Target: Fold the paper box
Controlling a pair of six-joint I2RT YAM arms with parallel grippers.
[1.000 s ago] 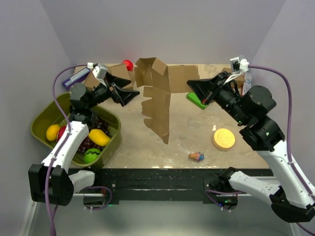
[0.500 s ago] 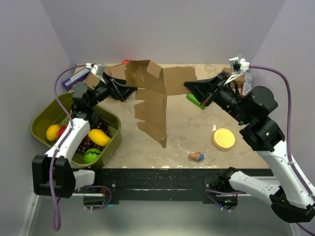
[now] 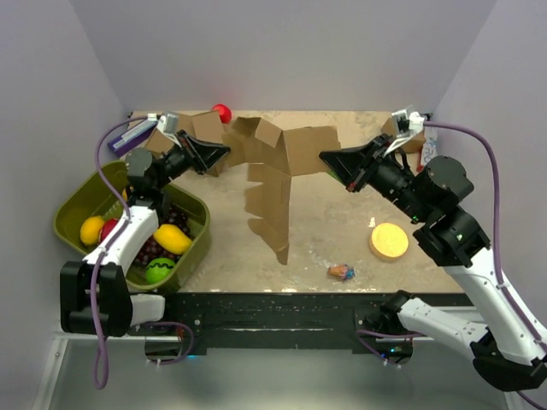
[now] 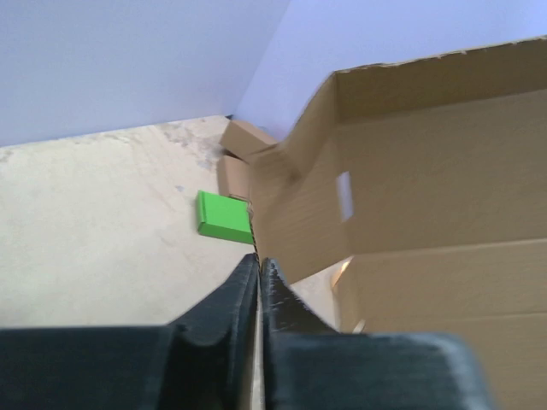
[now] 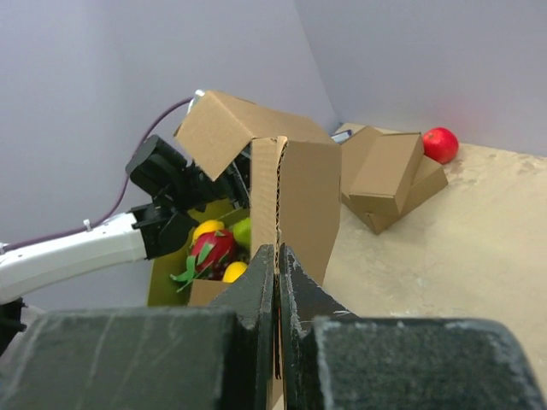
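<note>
The left gripper [image 4: 259,273] had just clamped the paper box [image 4: 427,171]; the right gripper [image 5: 276,256] pinched its other edge. Two-handed folding could probably begin.

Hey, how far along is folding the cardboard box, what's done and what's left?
Early on. Done: the paper box is raised upright, several flaps already bent. In hand: the left end effector and the right end effector each pinch a cardboard edge. Remaining: panels hang open, no closed box shape yet, so most folding and tucking is ahead.
</note>
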